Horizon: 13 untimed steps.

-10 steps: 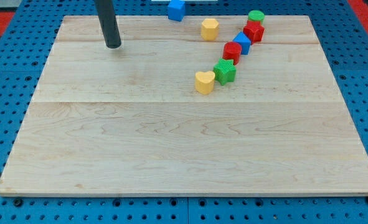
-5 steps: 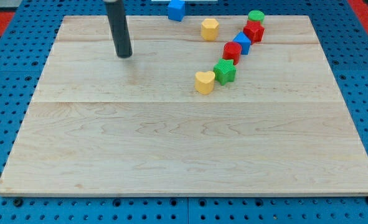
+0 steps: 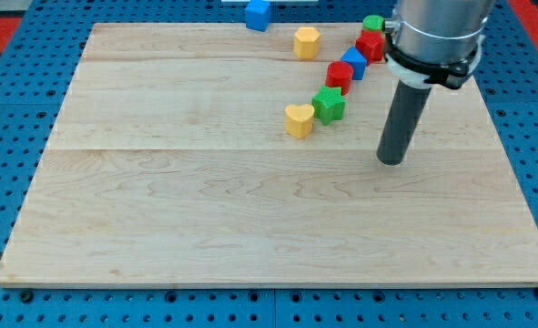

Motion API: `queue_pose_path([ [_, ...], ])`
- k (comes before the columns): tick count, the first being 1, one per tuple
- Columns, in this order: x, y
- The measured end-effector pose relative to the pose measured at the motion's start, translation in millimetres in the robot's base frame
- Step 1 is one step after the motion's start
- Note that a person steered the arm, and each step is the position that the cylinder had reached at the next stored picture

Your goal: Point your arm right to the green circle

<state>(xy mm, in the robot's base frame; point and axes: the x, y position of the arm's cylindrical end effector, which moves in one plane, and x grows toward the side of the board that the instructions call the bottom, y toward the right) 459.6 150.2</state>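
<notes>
Resting on the wooden board [image 3: 205,219], my tip [image 3: 392,160] sits toward the view's right; it is a plain rod end with no fingers to open or close, touching no block. Up and to the view's left of my tip, near it, stands the green star-like block [image 3: 329,105], with the yellow heart block [image 3: 298,119] just beside that. Higher up run the red block [image 3: 339,75], the blue block [image 3: 353,63] and a second red block [image 3: 370,45]. The green circle [image 3: 372,23] lies at the view's top, well above my tip, partly hidden by the arm. Farther left sit the yellow block [image 3: 307,42] and another blue cube [image 3: 258,14].
</notes>
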Motion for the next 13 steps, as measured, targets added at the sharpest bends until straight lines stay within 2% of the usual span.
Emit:
queue_pose_path([
  [4, 3.0, 5.1],
  [5, -1.8, 60.3],
  [6, -44.1, 156.4],
  [7, -66.7, 194.1],
  [8, -83.3, 193.6],
  [10, -175.8, 191.2],
  [12, -196.3, 141.2],
  [13, -224.3, 111.7],
])
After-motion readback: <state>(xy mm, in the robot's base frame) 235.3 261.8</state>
